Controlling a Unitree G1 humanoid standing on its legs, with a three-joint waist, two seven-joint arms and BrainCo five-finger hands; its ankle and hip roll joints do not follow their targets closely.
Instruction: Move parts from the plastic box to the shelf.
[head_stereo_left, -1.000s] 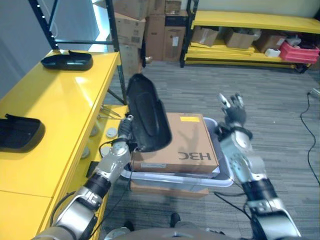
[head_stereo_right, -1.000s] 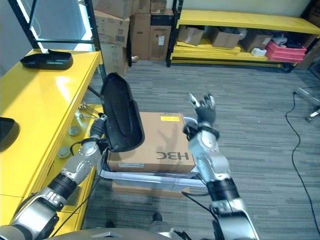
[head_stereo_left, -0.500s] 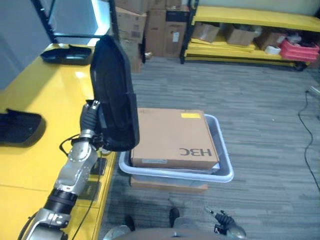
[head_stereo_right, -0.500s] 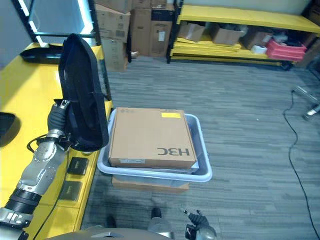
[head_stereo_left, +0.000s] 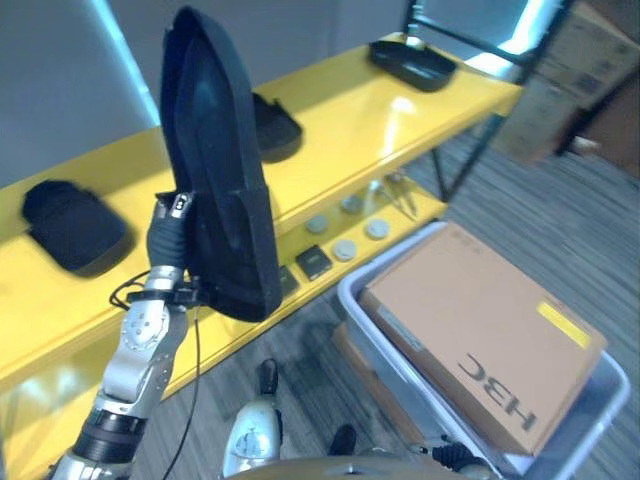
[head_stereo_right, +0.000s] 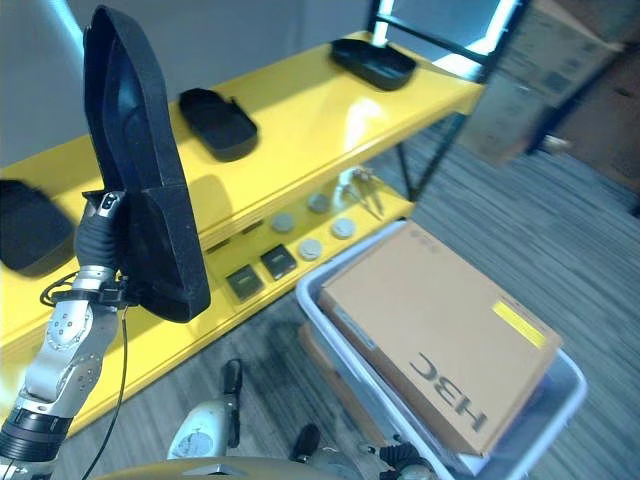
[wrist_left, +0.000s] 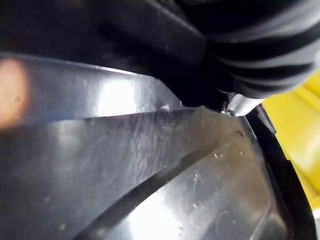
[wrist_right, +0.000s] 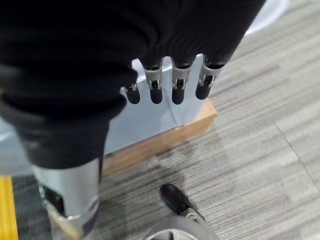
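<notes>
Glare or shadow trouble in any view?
Right eye view: white glare patch on the yellow shelf; the black part shades the shelf beside it. Left wrist view: bright highlights across that part's glossy surface. Right wrist view: right hand evenly lit, no glare.

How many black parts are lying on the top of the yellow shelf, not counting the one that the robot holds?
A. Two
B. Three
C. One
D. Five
B: three black parts lie on the yellow shelf, one at its far end, one in the middle and one at its near end, while the left hand holds a fourth black part upright.
</notes>
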